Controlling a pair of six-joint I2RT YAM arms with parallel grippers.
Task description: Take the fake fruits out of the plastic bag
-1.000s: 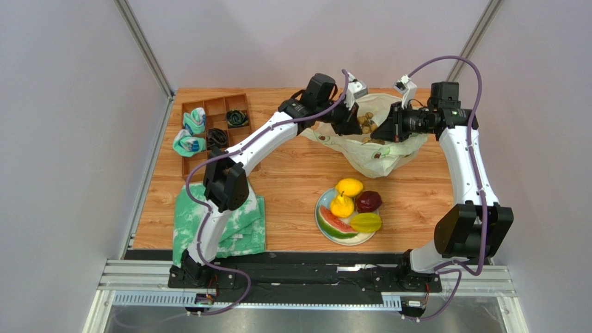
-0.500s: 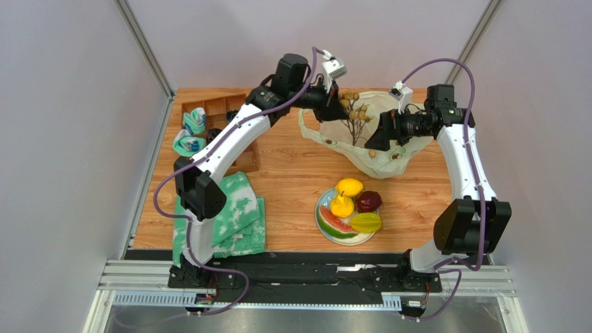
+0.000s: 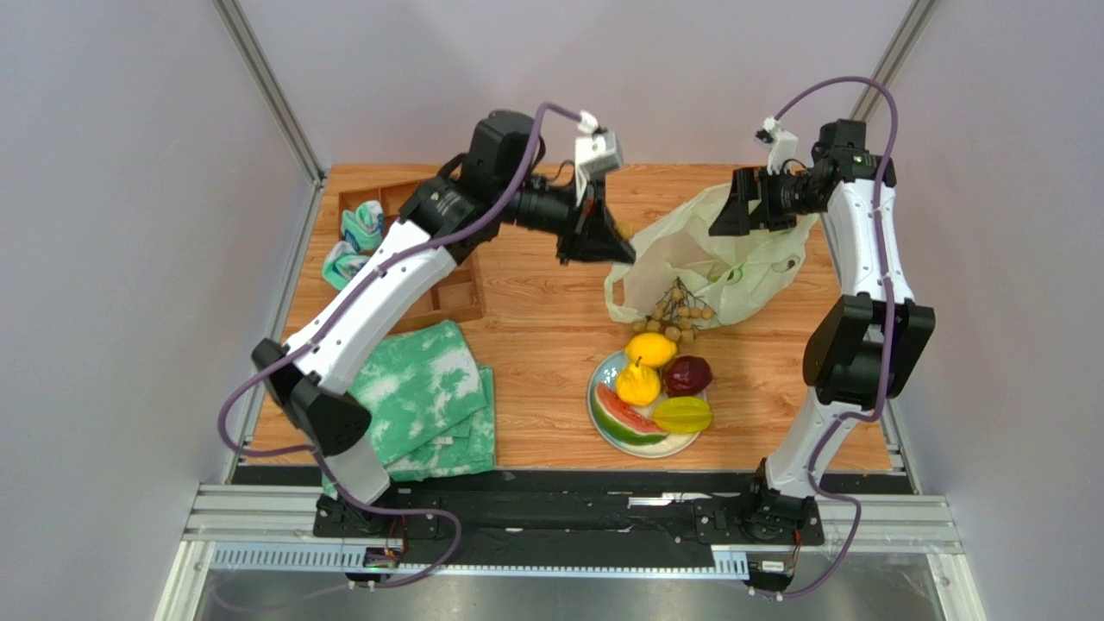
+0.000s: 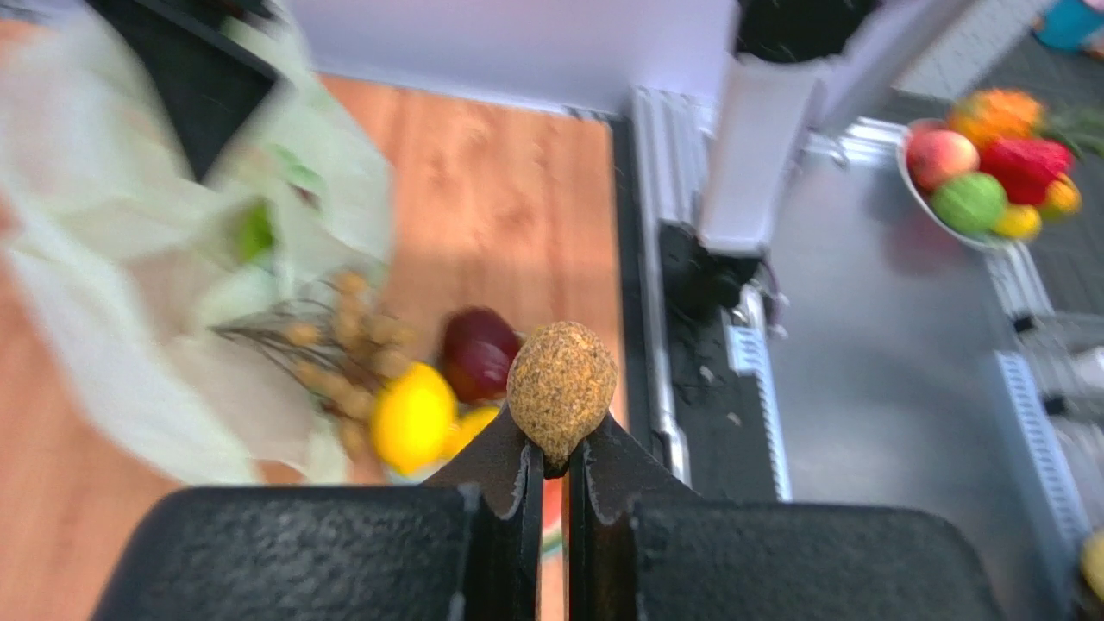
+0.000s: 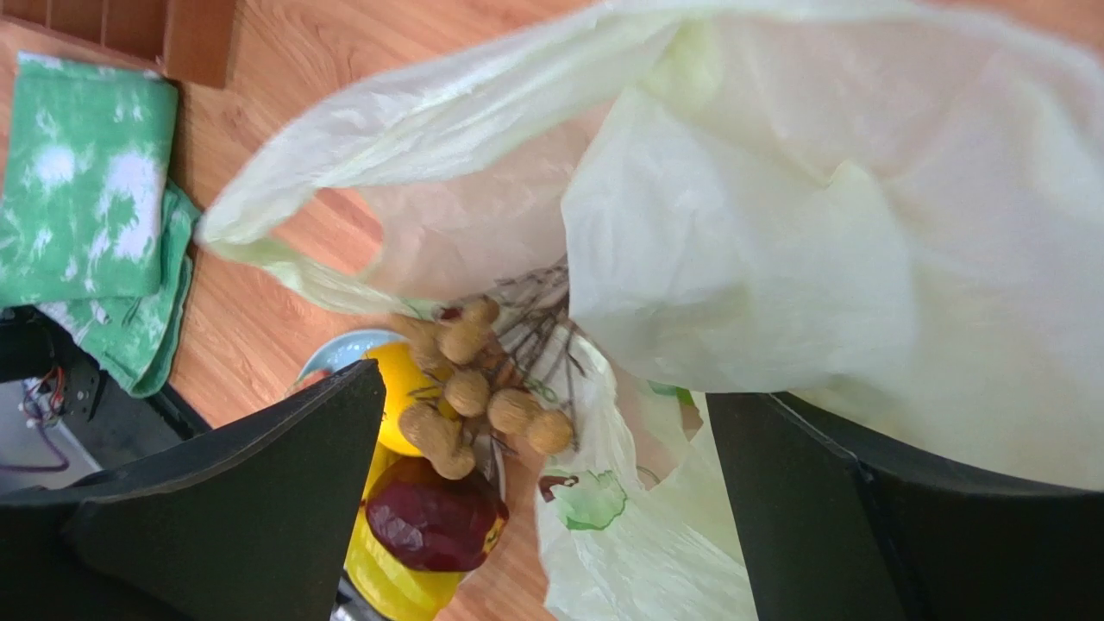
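The plastic bag (image 3: 726, 252) lies crumpled at the back right of the table, and fills much of the right wrist view (image 5: 778, 233). A bunch of small brown balls (image 3: 677, 311) on twigs lies at its mouth (image 5: 480, 375), touching the plate (image 3: 599, 388). On the plate sit a lemon (image 3: 651, 348), pear (image 3: 636, 384), plum (image 3: 687, 375), watermelon slice (image 3: 625, 418) and yellow-green fruit (image 3: 683, 414). My left gripper (image 3: 604, 243) hangs in the air left of the bag, shut (image 4: 555, 453) on a single brown ball (image 4: 561, 386). My right gripper (image 3: 752, 205) stands open above the bag (image 5: 544, 395), holding nothing.
A wooden compartment tray (image 3: 434, 291) with rolled cloths stands at the back left. A green-and-white folded cloth (image 3: 421, 401) lies at the front left. The booth's walls close in on both sides of the table.
My left gripper pulled up and to the left, away from the bag. The bunch dropped beside the plate, and one ball stayed in its jaws. My right gripper opened, let the bag go and drew back.
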